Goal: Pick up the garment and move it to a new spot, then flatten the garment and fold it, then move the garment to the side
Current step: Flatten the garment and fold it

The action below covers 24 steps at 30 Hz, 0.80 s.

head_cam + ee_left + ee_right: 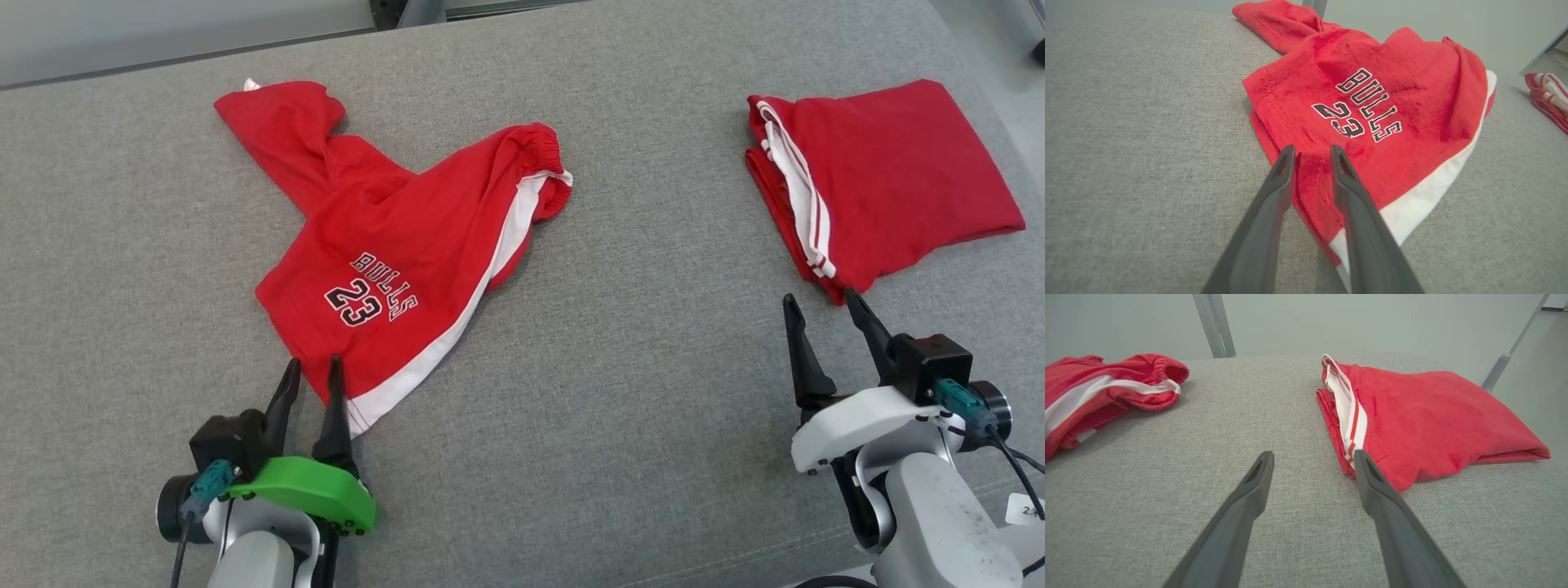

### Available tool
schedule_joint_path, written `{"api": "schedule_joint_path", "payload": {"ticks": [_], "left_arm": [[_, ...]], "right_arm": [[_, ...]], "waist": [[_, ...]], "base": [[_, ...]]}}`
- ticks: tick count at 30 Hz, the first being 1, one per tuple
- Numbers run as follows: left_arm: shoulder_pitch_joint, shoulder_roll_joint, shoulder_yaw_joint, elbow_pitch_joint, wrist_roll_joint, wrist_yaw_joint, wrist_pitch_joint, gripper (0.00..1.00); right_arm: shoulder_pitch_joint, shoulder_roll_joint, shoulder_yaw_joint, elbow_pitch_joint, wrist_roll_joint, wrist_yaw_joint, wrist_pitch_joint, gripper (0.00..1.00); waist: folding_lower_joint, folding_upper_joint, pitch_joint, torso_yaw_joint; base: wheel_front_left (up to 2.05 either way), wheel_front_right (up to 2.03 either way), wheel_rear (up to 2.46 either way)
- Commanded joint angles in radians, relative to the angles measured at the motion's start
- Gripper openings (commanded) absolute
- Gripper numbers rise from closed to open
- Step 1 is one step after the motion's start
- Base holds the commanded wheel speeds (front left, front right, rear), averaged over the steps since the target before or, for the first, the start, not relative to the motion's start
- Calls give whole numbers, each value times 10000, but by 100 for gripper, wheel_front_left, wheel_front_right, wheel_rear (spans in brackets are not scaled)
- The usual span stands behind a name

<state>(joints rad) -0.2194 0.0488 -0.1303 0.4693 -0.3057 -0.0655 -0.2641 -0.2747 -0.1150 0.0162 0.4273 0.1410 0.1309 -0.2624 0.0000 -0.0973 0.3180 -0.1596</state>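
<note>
Near the left of the grey cloth-covered desk [653, 384] I see the crumpled red shorts with a white side stripe and "BULLS 23" print [392, 245], lying loose and not yet flattened. My left end effector [313, 362] sits at their near hem, its fingers narrow, with a ridge of red cloth between them; I cannot tell whether they pinch it. My right end effector [820, 296] stands wide and holds nothing, one fingertip at the near corner of a folded red garment with white stripes [898, 171], which lies well apart from the shorts.

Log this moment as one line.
left pincer: open at Bulls shorts hem | right pincer: open, near folded red garment | shorts: crumpled on grey surface
</note>
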Motion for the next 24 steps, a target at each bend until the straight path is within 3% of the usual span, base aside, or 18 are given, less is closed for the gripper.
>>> {"api": "schedule_joint_path", "payload": {"ticks": [1,11,13,19,24], "left_arm": [[146,36,-77,93,-102,75,6,100],[-61,36,-313,546,-184,226,6,100],[-118,37,-375,626,-171,185,6,3],[-152,42,-9,200,-81,333,6,0],[-164,37,873,32,153,461,6,0]], "right_arm": [[-25,-41,24,50,102,-6,-13,100],[0,-56,44,161,92,-6,-13,100],[0,-52,44,167,83,-6,-13,100],[20,9,-7,177,43,-6,-13,100],[-7,19,35,232,125,-6,-13,100]], "waist": [[0,-1,-1,-15],[0,-1,50,-159],[0,-1,49,-175],[0,-1,68,-151],[0,-1,70,-137]], "base": [[0,0,0],[0,0,0],[0,0,0],[0,0,0],[0,0,0]]}}
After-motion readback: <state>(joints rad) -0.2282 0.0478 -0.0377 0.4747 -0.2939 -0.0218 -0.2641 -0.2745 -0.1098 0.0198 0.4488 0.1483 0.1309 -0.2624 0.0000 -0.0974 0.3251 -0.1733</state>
